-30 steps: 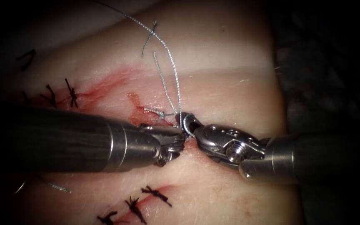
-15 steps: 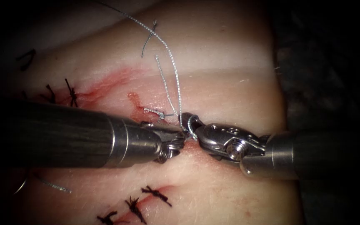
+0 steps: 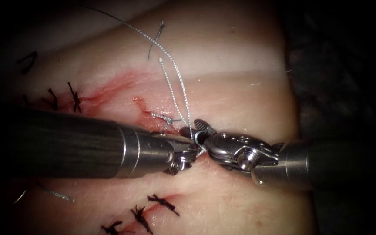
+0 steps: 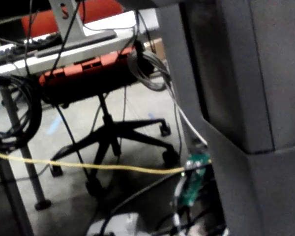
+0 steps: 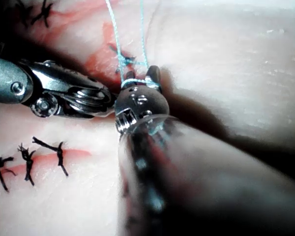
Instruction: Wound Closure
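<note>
On the tissue [image 3: 240, 87] the two tools meet tip to tip over the reddened cut [image 3: 142, 109]. The grey thread [image 3: 177, 74] comes down from the upper left and winds around the right tool [image 3: 196, 127], also seen as a loop [image 5: 137, 81] at its jaw base [image 5: 150, 78]. Its jaws stand slightly open with nothing between them. The left tool [image 3: 191, 146] [image 5: 96, 98] looks shut on the thread just below that loop. A small knot [image 3: 167, 117] [image 5: 124, 60] sits on the cut, with a free tail [image 3: 162, 65] rising from it. A thin curved glint [image 3: 20, 196], perhaps the needle, lies at the lower left.
Black finished stitches sit to the upper left [image 3: 75, 98] and along a second cut at the bottom [image 3: 162, 202]. A short cut end of thread [image 3: 155, 41] lies on the pale fat above. The tissue's edge [image 3: 290, 74] drops into dark at the right.
The left tool has barely moved to the right, still shut on the thread beside the right tool's jaws. The thread loop has drawn snugger around the right tool, and the long strand has swung slightly to the left.
</note>
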Available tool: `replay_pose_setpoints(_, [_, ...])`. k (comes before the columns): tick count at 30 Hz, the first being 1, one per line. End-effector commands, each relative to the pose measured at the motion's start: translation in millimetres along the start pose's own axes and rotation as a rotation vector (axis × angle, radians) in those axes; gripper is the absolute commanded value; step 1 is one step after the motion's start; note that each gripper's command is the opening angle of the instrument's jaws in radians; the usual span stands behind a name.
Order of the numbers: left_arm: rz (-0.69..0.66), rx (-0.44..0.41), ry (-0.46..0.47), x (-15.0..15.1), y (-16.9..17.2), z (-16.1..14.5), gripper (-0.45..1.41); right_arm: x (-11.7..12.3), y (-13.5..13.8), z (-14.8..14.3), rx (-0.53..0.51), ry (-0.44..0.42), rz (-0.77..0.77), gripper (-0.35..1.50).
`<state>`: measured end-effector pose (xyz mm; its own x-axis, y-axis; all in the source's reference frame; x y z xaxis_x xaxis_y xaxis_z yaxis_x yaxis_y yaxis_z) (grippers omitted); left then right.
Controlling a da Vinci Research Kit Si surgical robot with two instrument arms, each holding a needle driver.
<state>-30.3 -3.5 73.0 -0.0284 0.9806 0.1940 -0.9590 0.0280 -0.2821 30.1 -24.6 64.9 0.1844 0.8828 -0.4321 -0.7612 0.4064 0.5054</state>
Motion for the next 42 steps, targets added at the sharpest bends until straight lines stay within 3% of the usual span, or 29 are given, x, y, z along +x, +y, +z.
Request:
replay_pose_setpoints(1, [0.0,0.001,0.0,-0.1,0.3,0.7,-0.45,-0.3,-0.6,0.7,0.002,0.001,-0.007,0.47])
replay_pose_setpoints(3, [0.0,0.001,0.0,-0.1,0.3,0.7,-0.45,-0.3,-0.6,0.7,0.002,0.001,-0.013,0.42])
replay_pose_setpoints(5, [0.0,0.001,0.0,-0.1,0.3,0.7,-0.45,-0.3,-0.6,0.7,0.002,0.002,-0.014,0.17])
replay_pose_setpoints(9, [0.0,0.0,-0.002,0.0,0.4,0.6,-0.45,-0.6,-0.5,1.0,0.001,0.003,-0.018,0.12])
replay_pose_setpoints(14, [-0.001,0.0,-0.003,0.3,0.5,0.6,-0.45,-1.0,-0.6,1.7,-0.002,0.006,-0.029,0.21])
replay_pose_setpoints(15, [0.0,0.0,-0.004,0.4,0.5,0.5,-0.45,-0.9,-0.7,2.0,-0.005,0.008,-0.039,0.34])
replay_pose_setpoints(19, [0.0,-0.001,-0.005,0.4,0.4,0.5,-0.45,-0.8,-0.8,2.2,-0.007,0.009,-0.05,0.49])
replay_pose_setpoints(23, [0.0,-0.001,-0.005,0.4,0.5,0.4,-0.45,-1.0,-0.8,2.6,-0.009,0.01,-0.052,0.26])
replay_pose_setpoints(25, [-0.001,-0.001,-0.005,0.4,0.5,0.4,-0.45,-1.2,-0.8,2.7,-0.003,0.008,-0.055,-0.06])
replay_pose_setpoints(26, [-0.001,-0.001,-0.005,0.4,0.5,0.4,-0.45,-1.2,-0.8,2.7,0.007,0.002,-0.056,-0.35])
replay_pose_setpoints(36, [0.005,0.007,0.01,0.6,-0.2,0.2,-0.45,-0.4,-0.2,0.7,0.02,-0.015,-0.06,-0.35])
replay_pose_setpoints(42, [0.023,0.069,0.077,4.4,-4.0,-1.3,-0.45,1.1,2.3,-4.0,0.091,0.052,-0.045,-0.35])
